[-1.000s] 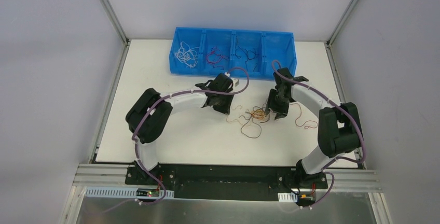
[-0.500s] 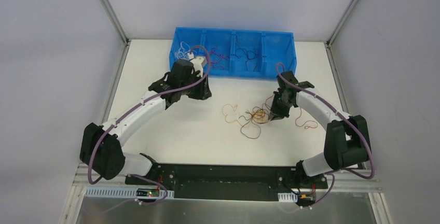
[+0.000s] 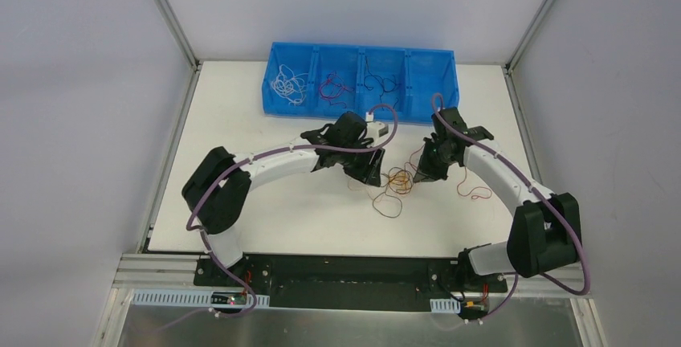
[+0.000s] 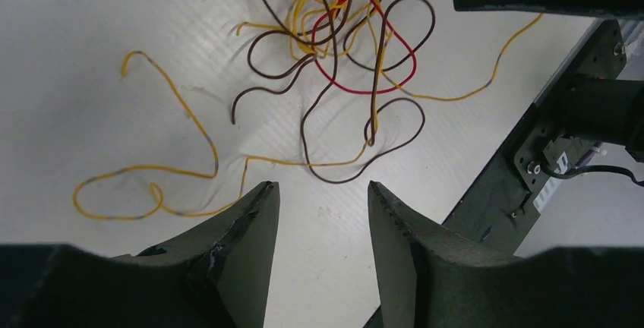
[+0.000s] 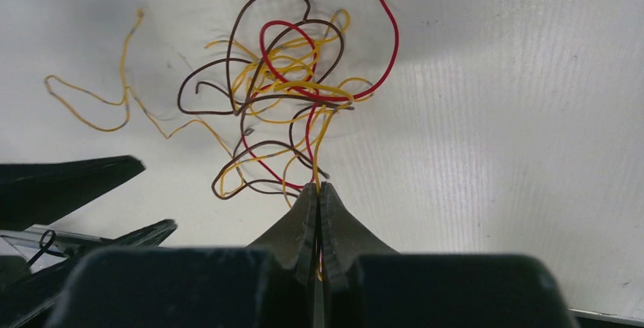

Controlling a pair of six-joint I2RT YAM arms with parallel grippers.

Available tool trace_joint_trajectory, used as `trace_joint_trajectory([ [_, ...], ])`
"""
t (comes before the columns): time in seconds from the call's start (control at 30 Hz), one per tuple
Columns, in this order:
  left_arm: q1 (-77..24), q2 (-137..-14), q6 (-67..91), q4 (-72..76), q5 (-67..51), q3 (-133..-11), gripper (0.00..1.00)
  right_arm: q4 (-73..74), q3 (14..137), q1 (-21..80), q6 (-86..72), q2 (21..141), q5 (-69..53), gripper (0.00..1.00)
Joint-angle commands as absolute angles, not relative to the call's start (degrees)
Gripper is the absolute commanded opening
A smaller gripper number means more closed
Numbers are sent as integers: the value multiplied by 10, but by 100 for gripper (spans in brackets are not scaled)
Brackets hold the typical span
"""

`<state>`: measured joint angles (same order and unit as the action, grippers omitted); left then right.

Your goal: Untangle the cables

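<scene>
Nearest the arm bases, a tangle (image 5: 288, 93) of brown, yellow and red wires is seen lying on the white table (image 3: 241, 202), between the two grippers.

The right gripper (image 5: 319, 191) is set at the tangle's right edge. Its jaws are pressed together, and yellow and red strands are pinched between them where they leave the bunch.

The left gripper (image 4: 320, 191) is held just left of the tangle. Its jaws are spread and nothing is held. A yellow strand (image 4: 152, 172) trails out of the bunch and is seen lying just ahead of the left finger, not yet gripped.

A red wire's end is seen on the table to the right of the right gripper, and seems to run under the arm to the bunch.

At the far edge, a blue bin (image 3: 434, 110) with four compartments is seen. White wires (image 3: 287, 86) are in the leftmost one, red wires (image 3: 335, 88) in the second and black wires (image 3: 379, 83) in the third. Nothing can be made out in the rightmost compartment (image 3: 430, 70).

The task is judged to be partly done: three colours have been sorted into the bin. Work left: brown, yellow and red strands are knotted together and need to be pulled apart, and the red wire has not been binned. The step in hand is judged to be anchoring the bunch with the right gripper so that a strand can be drawn out by the left.
</scene>
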<state>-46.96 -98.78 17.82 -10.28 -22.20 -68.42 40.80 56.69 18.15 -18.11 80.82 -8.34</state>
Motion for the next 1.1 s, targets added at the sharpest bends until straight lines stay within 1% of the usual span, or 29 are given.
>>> trace_joint_trajectory([
  [0.0,-480,-1013,204,-60,-252,-739,48,419,594,184,-188,765,-104,0],
  [0.23,-481,-1021,200,-53,-271,-712,48,439,618,183,-185,772,-79,0],
  [0.43,-483,-1006,189,17,-321,-654,48,439,618,182,-184,795,-68,0],
  [0.7,-494,-1044,160,68,-302,-639,43,438,621,181,-181,811,-63,0],
  [0.83,-496,-1057,148,100,-293,-626,37,436,618,180,-180,820,-61,0],
  [0.93,-496,-1050,146,146,-292,-594,32,435,614,180,-180,829,-57,0],
  [1.07,-496,-1035,146,213,-301,-546,31,433,610,181,-174,838,-54,0],
])
